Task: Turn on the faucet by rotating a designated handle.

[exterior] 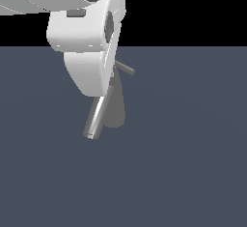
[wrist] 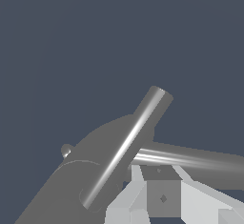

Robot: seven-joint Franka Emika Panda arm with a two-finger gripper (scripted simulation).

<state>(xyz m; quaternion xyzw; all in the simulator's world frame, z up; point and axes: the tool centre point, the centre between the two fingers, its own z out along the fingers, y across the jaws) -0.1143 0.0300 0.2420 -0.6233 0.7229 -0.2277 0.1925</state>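
The faucet [exterior: 118,110] is a grey tapered body standing on the floor. Its shiny slanted spout [exterior: 98,115] runs down on the exterior view's left. The handle [exterior: 124,67], a thin grey rod, projects toward the exterior view's right from behind my white wrist [exterior: 87,52], which hides the cap and my fingers. In the wrist view the spout [wrist: 128,139] lies diagonally over the faucet body [wrist: 66,189]. The handle [wrist: 195,160] runs sideways just past my gripper [wrist: 159,175]. I cannot tell whether the white fingers [wrist: 131,194] touch it, or how far apart they stand.
Flat blue-grey floor [exterior: 193,173] surrounds the faucet on all sides. A small grey nub [wrist: 66,150] sticks out of the faucet body on the side opposite the handle. My bulky white arm hangs right above the faucet.
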